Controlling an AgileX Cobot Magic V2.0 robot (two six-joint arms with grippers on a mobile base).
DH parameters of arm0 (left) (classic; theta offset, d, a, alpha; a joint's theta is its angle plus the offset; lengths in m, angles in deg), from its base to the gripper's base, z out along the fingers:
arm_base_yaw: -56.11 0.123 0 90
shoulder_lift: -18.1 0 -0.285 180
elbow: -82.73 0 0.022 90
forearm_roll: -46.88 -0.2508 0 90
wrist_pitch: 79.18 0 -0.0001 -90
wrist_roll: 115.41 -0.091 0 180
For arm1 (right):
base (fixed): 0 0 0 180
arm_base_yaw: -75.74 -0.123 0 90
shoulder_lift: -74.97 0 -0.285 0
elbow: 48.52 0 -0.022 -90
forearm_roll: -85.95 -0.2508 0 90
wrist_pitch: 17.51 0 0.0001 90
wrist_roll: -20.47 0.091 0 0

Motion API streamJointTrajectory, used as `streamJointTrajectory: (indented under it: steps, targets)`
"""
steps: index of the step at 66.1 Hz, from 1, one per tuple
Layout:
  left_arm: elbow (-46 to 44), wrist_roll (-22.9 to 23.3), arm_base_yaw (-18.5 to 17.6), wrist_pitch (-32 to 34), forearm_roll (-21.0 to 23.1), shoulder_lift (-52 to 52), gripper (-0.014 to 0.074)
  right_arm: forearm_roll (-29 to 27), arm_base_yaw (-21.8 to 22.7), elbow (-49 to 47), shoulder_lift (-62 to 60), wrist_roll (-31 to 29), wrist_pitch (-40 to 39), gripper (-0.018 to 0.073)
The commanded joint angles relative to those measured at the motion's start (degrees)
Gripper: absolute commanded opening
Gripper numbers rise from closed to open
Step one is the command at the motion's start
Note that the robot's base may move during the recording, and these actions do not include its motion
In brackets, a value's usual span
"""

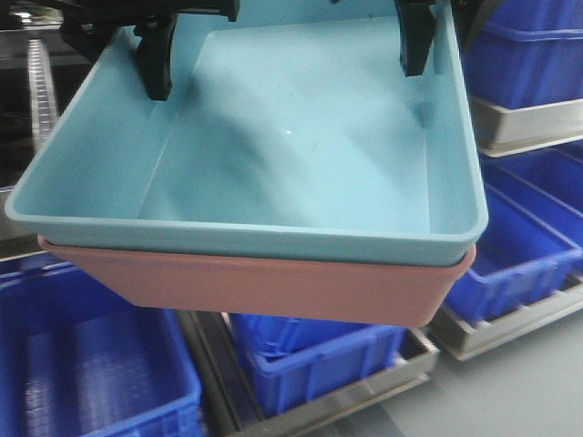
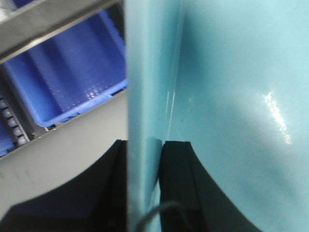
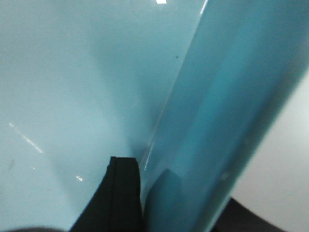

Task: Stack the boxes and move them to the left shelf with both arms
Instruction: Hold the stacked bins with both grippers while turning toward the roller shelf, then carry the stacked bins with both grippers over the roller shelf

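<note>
Two bins are nested, the light blue bin (image 1: 301, 137) sitting inside the pink bin (image 1: 273, 287), and the pair hangs above the dark blue bins (image 1: 91, 364). The left end effector (image 1: 150, 62) and right end effector (image 1: 414, 45) each clench the light blue bin's wall. Stacking looks done — next comes a level, matched carry toward the roller shelf (image 1: 36, 82) at left.

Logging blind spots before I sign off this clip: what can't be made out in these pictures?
Pink bin: inside hidden by the light blue bin nested in it, front view.
Left end effector and right end effector: only jaw tips show in the wrist views; the rest is cut off by frame edges.
Left shelf: just a blurred roller strip at the front view's left edge; the rest is cut off.
</note>
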Motion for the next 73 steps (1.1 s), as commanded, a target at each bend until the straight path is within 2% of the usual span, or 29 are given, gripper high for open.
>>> streamJointTrajectory:
  steps: [1,73]
  targets:
    - [-3.4,1.05,-2.65,12.23,4.89,3.11,-0.0004,-5.16,-2.18,-2.82,-2.51,-1.26,-13.15,0.0056]
    - [-3.4,1.05,-2.65,12.23,4.89,3.11,-0.0004,-5.16,-2.18,-2.82,-2.51,-1.26,-13.15,0.0056]
